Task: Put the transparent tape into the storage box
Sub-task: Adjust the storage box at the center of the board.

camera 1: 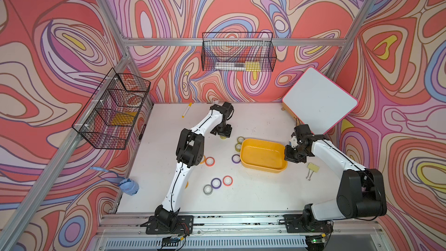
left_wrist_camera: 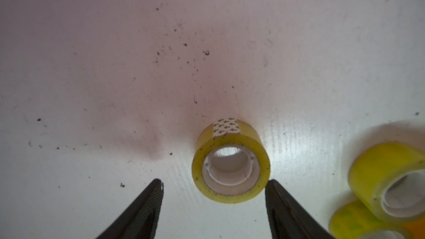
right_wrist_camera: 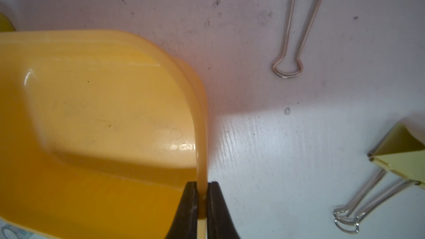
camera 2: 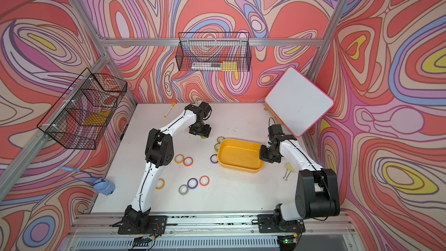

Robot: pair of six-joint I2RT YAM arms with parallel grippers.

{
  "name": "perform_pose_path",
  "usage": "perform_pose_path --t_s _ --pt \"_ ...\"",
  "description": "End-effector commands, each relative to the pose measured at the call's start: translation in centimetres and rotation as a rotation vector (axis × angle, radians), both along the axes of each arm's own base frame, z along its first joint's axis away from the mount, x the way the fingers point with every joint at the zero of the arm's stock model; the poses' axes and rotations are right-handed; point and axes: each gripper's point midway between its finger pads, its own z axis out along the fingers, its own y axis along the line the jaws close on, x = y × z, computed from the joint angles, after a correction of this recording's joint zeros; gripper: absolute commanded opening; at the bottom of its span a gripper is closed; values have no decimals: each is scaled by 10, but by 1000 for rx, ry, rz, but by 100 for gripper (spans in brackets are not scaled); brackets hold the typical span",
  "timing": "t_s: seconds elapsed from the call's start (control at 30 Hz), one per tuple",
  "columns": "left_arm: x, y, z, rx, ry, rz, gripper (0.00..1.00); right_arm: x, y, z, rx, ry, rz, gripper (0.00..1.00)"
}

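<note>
- The right gripper (right_wrist_camera: pixel 202 183) is pinched tight on the rim of the storage box (right_wrist_camera: pixel 202 134), likely so the box cannot slide.
- The left gripper (left_wrist_camera: pixel 214 181) is wide open and holds nothing.
- The transparent tape roll (left_wrist_camera: pixel 230 140) lies on the worktop (left_wrist_camera: pixel 92 65) just ahead of the left gripper, between its tips, ready to grab.

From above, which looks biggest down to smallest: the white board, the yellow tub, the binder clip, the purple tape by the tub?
1. white board
2. yellow tub
3. binder clip, longer, but close
4. purple tape
</note>
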Motion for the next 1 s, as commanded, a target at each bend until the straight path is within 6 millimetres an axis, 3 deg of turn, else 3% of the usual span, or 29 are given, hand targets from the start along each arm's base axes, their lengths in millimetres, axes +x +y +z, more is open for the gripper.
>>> perform_pose_path --t_s 0.0,0.53,0.7,0.97 --pt "-6 0 -5 14 31 -13 74 9 -3 3 -12 -18 5 8" --pt "-4 -6 -5 -9 20 -16 73 15 -3 15 -22 -55 29 2" --pt "-5 -6 -4 -18 12 -19 73 21 -3 18 -40 -38 117 2" --pt "-3 -10 -4 -32 12 -33 73 15 -8 14 -89 -10 207 4"
